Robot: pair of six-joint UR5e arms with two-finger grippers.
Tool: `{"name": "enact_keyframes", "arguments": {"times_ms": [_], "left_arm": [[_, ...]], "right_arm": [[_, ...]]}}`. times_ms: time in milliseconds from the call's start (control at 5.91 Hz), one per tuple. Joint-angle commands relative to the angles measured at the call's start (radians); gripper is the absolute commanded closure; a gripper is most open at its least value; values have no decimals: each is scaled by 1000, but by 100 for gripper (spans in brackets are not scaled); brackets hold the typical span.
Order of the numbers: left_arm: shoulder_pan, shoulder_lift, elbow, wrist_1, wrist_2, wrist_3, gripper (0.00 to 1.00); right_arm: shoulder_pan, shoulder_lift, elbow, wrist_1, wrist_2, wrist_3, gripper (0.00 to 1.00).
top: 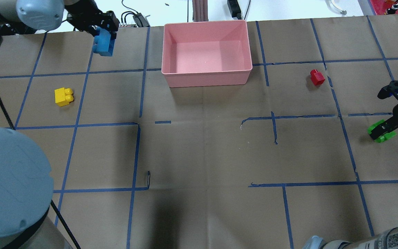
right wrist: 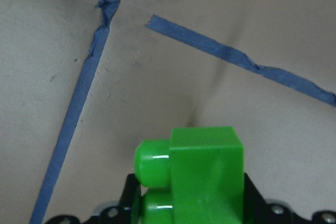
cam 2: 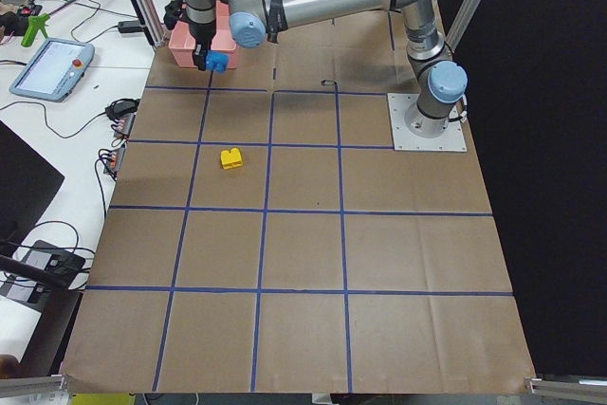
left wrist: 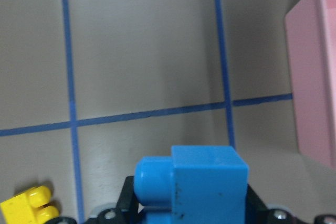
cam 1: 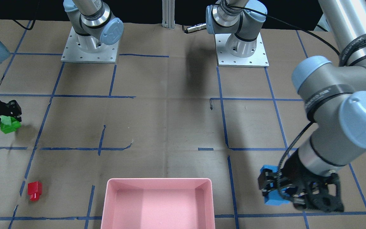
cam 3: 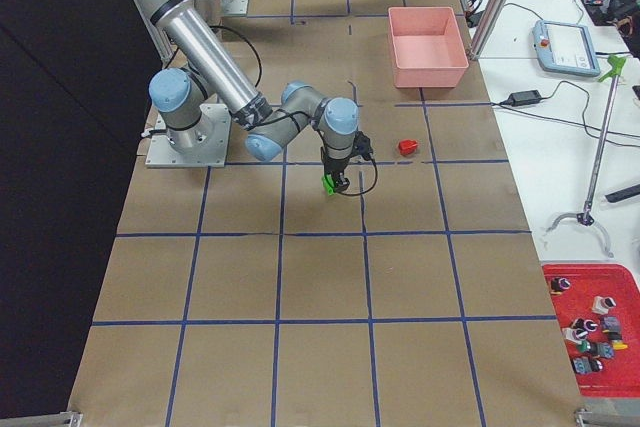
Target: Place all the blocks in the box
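Box: the pink box (top: pixel 207 79) holds no brick. The overhead view shows its whole floor, bare pink.
Left claw: the left gripper (cam 1: pixel 272 187) is clamped on the blue block (left wrist: pixel 208 182), one finger on each side and the studs pointing sideways. The block seems to hang well above the table (top: pixel 202 155).
Box from the left claw: it stands beside the claw but apart from it. Its pink wall fills the right edge of the left wrist view.
Yellow: the yellow block (top: pixel 63 97) lies on the table, well apart from the left gripper. It is on the robot's side of the claw and away from the box.
Right claw: the right gripper (top: pixel 382 128) is closed on the green block (right wrist: pixel 208 177), low over the paper. I cannot tell whether the block touches the table.
Red: the red block (top: pixel 317 77) sits on the table between the right gripper and the box, apart from both.
Overhead against front: the overhead view takes in all four bricks and the full box. The front-facing view cuts the box at its lower edge and has the yellow block hidden behind the left arm.
Wrist views: the left one shows the blue block, the yellow block and the box wall together. The right one shows only the green block over crooked blue tape lines (right wrist: pixel 79 103).
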Motion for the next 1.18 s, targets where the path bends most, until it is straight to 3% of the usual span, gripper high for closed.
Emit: {"name": "enact_keyframes", "arguments": {"times_ms": [0,169,508,677,846,1015], "left_arm": [[-160,-157,161,-4,-1,-241,81],[-186,-240,214,38,-4,-263,81],[-237,-310,248,74,-2,-355,80],[-241,-312,246,82,-2,-398,70],[-243,-310,243,91,8,-398,15],[-241,-298,245,93,8,-398,2]], "right_arm": [[7,-47,-126,89,83,-1,95],[36,-75,-190,136,128,-7,95],[148,-66,-330,173,127,-19,93],[168,-55,-367,174,172,-22,88],[184,-51,-390,170,185,-16,89],[234,-38,-402,170,185,-7,94]]}}
